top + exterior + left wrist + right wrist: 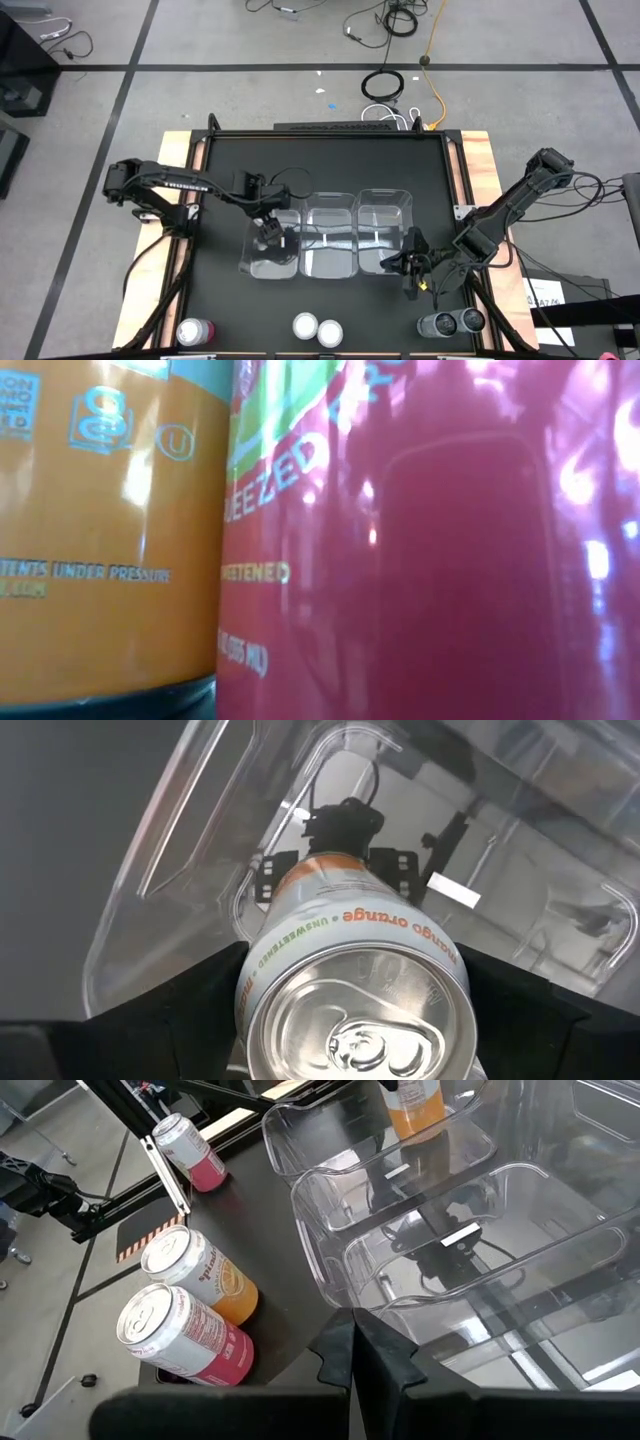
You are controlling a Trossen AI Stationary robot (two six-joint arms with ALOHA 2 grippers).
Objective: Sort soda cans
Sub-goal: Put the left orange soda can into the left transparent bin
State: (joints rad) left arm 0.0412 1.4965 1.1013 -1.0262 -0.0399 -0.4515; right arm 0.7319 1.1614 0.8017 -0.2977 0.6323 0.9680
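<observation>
Over the leftmost of three clear bins (pixel 272 262), my left gripper (pixel 268 232) has its fingers clamped on an orange can (pixel 355 980), not yet released. I judge sorting barely begun: along the worktop's near edge wait a red can (pixel 195 332), an orange-and-red pair (pixel 318 328), and two grey cans (pixel 452 322). My right gripper (pixel 410 270) idles beside the rightmost bin, fingers together.

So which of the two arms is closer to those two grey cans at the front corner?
The right. Its end effector hangs shut by the right bin, some way back from the grey cans. The left end effector holds an orange can over the far left bin.
</observation>
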